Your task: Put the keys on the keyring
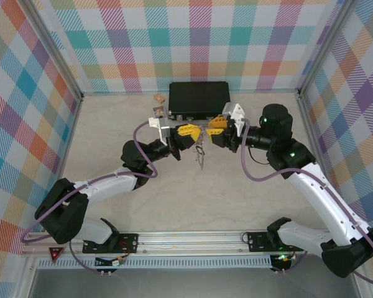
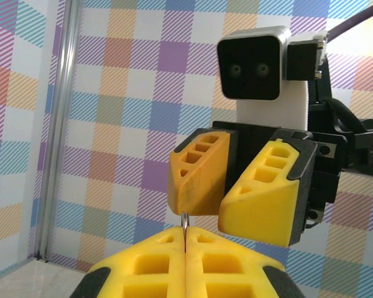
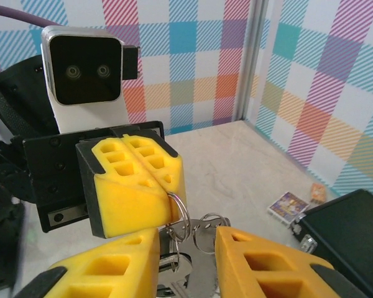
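Note:
My left gripper (image 1: 191, 131) (image 2: 185, 241) is shut on the keyring (image 2: 185, 222), a thin grey metal ring whose edge sticks up between its yellow fingers. In the right wrist view the keyring (image 3: 185, 208) curves out of the left gripper (image 3: 166, 191), with smaller wire loops linked to it. Silver keys (image 3: 198, 278) hang from those loops, and the keys (image 1: 200, 156) dangle above the table. My right gripper (image 1: 212, 126) (image 3: 186, 264) faces the left one and is open. Its fingers (image 3: 118, 264) stand either side of the keys without touching them.
A black case (image 1: 199, 99) lies just behind the two grippers. A small card and a small tan block lie left of it, and the card (image 3: 288, 205) sits beside the case corner (image 3: 345, 226). Plaid walls enclose the beige table (image 1: 236, 192).

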Available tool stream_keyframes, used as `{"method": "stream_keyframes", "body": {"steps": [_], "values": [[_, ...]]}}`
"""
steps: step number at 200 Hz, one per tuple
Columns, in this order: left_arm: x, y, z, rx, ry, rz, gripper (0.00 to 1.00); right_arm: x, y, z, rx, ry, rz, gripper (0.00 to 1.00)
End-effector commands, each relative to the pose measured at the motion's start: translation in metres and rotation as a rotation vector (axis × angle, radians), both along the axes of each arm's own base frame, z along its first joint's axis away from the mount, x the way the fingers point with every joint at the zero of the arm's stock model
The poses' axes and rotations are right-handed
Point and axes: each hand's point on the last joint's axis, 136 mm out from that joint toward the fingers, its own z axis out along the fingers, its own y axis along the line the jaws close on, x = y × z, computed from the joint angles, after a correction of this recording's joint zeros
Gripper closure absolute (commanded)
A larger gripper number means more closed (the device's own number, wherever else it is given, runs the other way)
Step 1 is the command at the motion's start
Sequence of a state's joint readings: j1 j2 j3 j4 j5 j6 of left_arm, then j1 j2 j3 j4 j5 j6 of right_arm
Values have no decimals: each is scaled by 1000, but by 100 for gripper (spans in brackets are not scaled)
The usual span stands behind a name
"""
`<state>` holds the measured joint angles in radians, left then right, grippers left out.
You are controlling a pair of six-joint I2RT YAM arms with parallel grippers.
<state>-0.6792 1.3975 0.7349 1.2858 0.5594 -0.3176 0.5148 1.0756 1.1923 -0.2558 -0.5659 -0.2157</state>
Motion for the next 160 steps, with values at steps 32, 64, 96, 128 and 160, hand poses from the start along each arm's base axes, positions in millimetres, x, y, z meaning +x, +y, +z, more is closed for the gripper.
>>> {"method": "stream_keyframes", "body": {"steps": [32, 64, 96, 128, 160], "values": [[-18, 5, 20, -37, -88, -39, 100, -12, 5, 7, 39, 106, 126, 72], [-20, 5, 22, -37, -91, -55, 100, -8, 5, 4, 45, 154, 157, 74], [-22, 5, 23, -37, -93, -62, 100, -5, 7, 0, 47, 184, 176, 74], [-23, 4, 25, -38, -93, -73, 100, -3, 9, -2, 49, 203, 193, 75], [-23, 2, 24, -34, -87, -88, 100, -8, 12, -2, 57, 222, 236, 82]]}}
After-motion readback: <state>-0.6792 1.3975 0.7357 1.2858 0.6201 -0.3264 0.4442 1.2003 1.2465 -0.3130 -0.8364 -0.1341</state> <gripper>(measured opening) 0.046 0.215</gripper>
